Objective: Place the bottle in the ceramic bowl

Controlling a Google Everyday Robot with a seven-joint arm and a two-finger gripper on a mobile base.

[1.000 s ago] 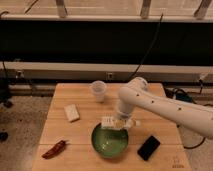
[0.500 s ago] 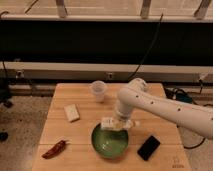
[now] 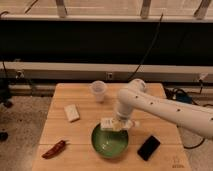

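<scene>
The green ceramic bowl (image 3: 109,141) sits on the wooden table (image 3: 85,115) near its front edge. My gripper (image 3: 118,124) hangs over the bowl's far rim, at the end of the white arm that reaches in from the right. A small pale bottle (image 3: 108,124) with a yellowish tint lies sideways at the gripper, just above the rim. Its middle is hidden by the gripper.
A translucent white cup (image 3: 98,91) stands at the back of the table. A flat whitish block (image 3: 71,112) lies on the left. A red chili pepper (image 3: 54,149) lies at the front left. A black phone (image 3: 149,147) lies right of the bowl.
The gripper with the bottle has shifted slightly left and lower over the bowl's far rim. Nothing else has moved.
</scene>
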